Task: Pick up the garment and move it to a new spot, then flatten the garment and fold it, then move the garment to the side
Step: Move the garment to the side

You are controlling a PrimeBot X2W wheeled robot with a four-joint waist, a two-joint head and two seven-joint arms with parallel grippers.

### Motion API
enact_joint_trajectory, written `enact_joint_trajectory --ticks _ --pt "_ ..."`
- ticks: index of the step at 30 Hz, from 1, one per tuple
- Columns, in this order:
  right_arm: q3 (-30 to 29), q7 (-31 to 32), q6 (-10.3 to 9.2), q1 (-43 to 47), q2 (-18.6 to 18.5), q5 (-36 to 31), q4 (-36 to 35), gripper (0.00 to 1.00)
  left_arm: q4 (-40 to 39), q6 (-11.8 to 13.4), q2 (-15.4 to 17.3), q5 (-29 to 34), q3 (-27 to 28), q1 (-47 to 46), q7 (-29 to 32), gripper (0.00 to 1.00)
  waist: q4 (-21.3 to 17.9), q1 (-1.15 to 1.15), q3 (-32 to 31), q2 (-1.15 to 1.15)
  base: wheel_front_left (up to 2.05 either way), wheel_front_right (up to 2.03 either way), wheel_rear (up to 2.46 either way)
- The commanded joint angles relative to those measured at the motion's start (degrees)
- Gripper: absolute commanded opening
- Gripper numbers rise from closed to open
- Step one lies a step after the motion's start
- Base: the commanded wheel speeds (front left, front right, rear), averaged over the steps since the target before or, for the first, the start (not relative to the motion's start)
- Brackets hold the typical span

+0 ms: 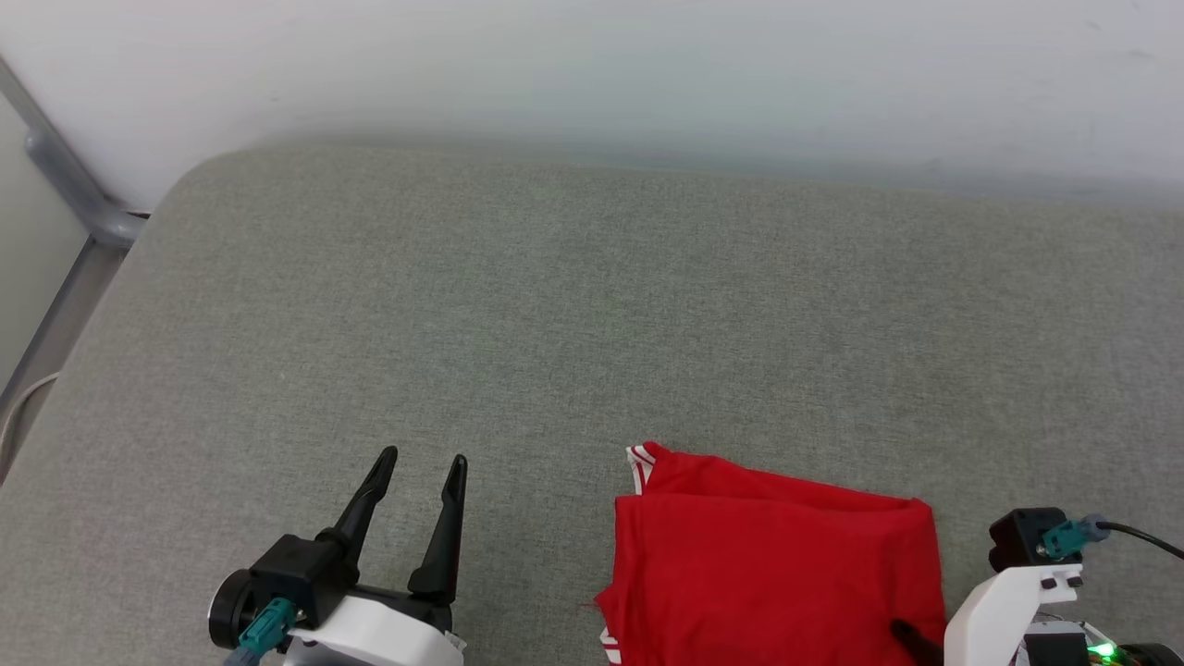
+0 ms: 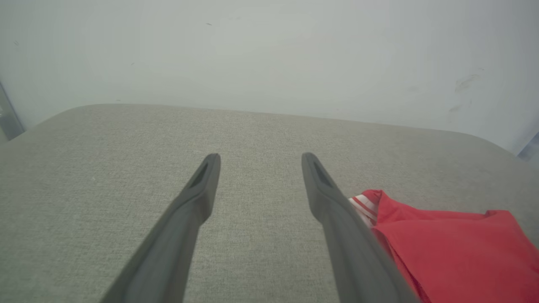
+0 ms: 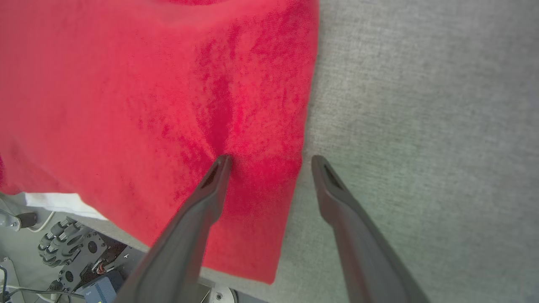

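Both jaws gape empty; the garment [image 1: 777, 564], cut off below, perhaps overhangs the cushion [image 1: 555, 305] edge.

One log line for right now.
garment: folded, on grey surface | left gripper: open, empty | right gripper: open, over garment edge

The left gripper [image 1: 424, 458] had two long, dark fingers [image 1: 444, 532] that tapered to narrow tips, each with a slim slot on its inner face near the tip. They rose from a black housing [image 1: 296, 573] with a round end and a teal connector [image 1: 268, 620], set on a glossy white forearm shell [image 1: 379, 638]. The right gripper [image 3: 271, 159] had matching fingers. Its wrist carried a black box [image 1: 1022, 536], a teal plug [image 1: 1064, 538] with a black cable [image 1: 1142, 538], and a green light [image 1: 1103, 653].
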Motion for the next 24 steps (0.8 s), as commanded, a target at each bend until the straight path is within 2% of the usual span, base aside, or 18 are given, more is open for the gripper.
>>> enact_joint_trajectory --ticks 1,7,14,16,17,24 --pt "-0.67 0.38 -0.06 -0.47 0.29 -0.12 0.45 1.00 0.05 -0.09 -0.09 0.13 -0.08 -0.86 -0.11 1.00 0.71 0.00 0.64 0.00 0.00 0.00 0.00" --pt "-0.26 0.18 -0.06 -2.15 1.39 -0.75 3.74 1.00 0.14 -0.18 -0.28 0.26 -0.38 -1.81 -0.11 1.00 2.33 0.00 2.24 0.00 0.00 0.00 0.00" --pt "3.31 0.25 0.05 -2.06 1.87 -1.14 9.61 1.00 0.22 -0.21 -0.43 0.41 -0.48 -2.60 -0.11 1.00 3.11 0.00 3.41 0.00 0.00 0.00 0.00" --pt "4.38 -0.42 0.04 -2.14 1.25 -1.54 10.45 0.04 0.33 -0.22 -0.41 0.43 -0.41 -2.62 -0.11 1.00 3.06 0.00 3.37 0.00 0.00 0.00 0.00" --pt "4.83 -0.83 0.04 -2.34 0.87 -1.41 10.63 0.00 0.41 -0.23 -0.38 0.49 -0.37 -2.57 -0.11 1.00 2.95 0.00 3.22 0.00 0.00 0.00 0.00" --pt "7.04 -4.13 -0.09 -4.95 -4.52 -2.63 7.38 0.00 0.82 -0.24 0.52 0.12 -1.92 -1.34 -0.11 1.00 0.42 0.00 1.39 0.00 0.00 0.00 0.00"
